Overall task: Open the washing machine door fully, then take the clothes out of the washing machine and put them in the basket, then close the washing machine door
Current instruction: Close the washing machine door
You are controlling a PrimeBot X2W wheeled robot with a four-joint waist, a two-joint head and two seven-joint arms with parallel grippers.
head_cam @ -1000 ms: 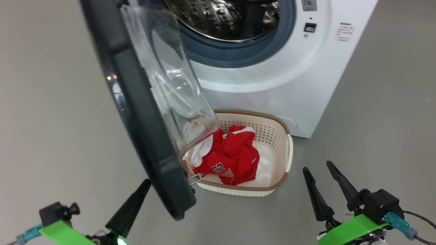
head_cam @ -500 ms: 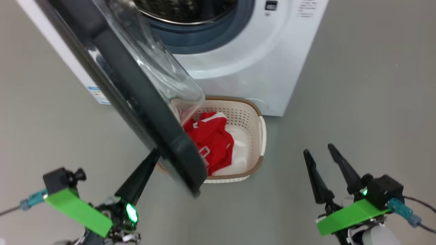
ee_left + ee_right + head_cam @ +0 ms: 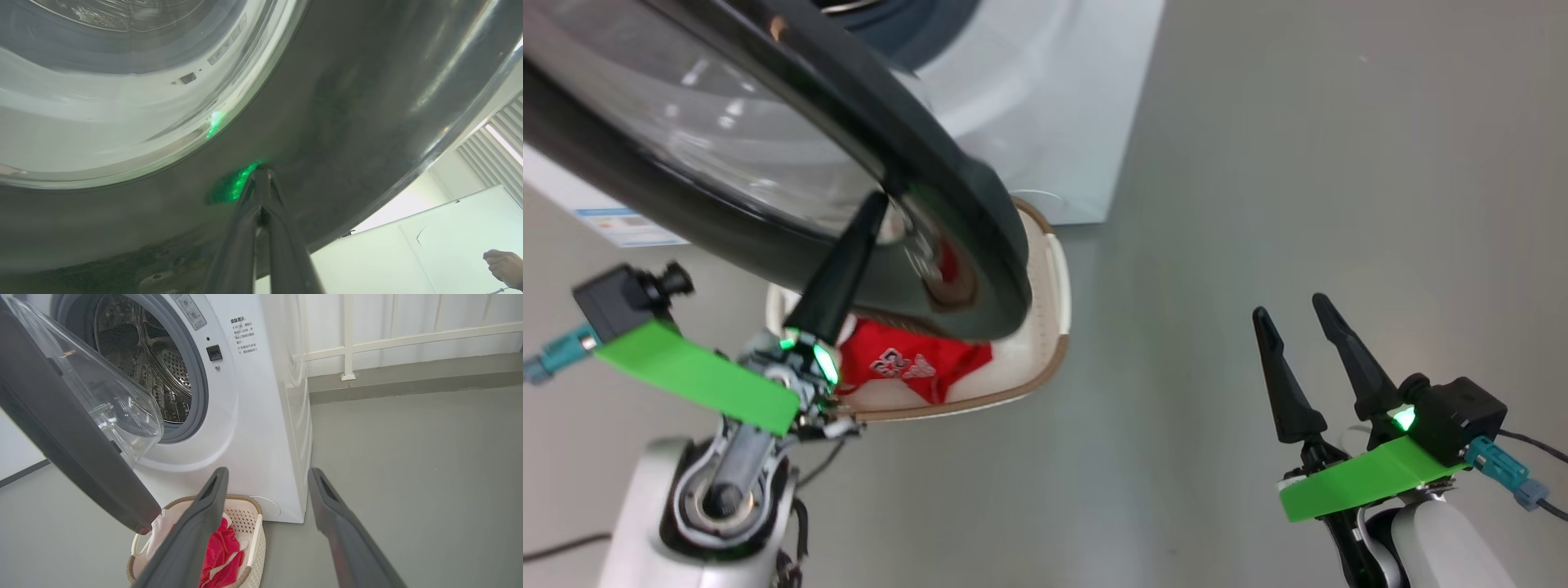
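Glossy black plastic rings the washing machine door [image 3: 768, 163]. My left pincer [image 3: 874, 204] is pressed shut on nothing, its tip touching that rim on the outer face, near the free edge. I judge the door stiff and fairly heavy, free to move only about its hinge, so a push this far out should carry it best. The rim looks slick, and a closed tip could skate across it. The bulging glass just above my tip is the part I would keep off.

The door stands at an angle to the washing machine [image 3: 1054, 106], which lies beyond my left pincer, its steel drum looking empty. Below that pincer sits the basket [image 3: 1045, 327], close to the machine's foot, with the red clothes [image 3: 907, 363] in it: soft, light, and under the door's lower edge.

My right pincer [image 3: 1290, 305] is spread wide and empty, well apart to the right of the door. Under it is smooth grey floor [image 3: 1258, 163], level and bare. A white railing [image 3: 347, 335] runs along the wall past the machine, and a person's hand [image 3: 504, 267] shows far off to my left pincer's side.
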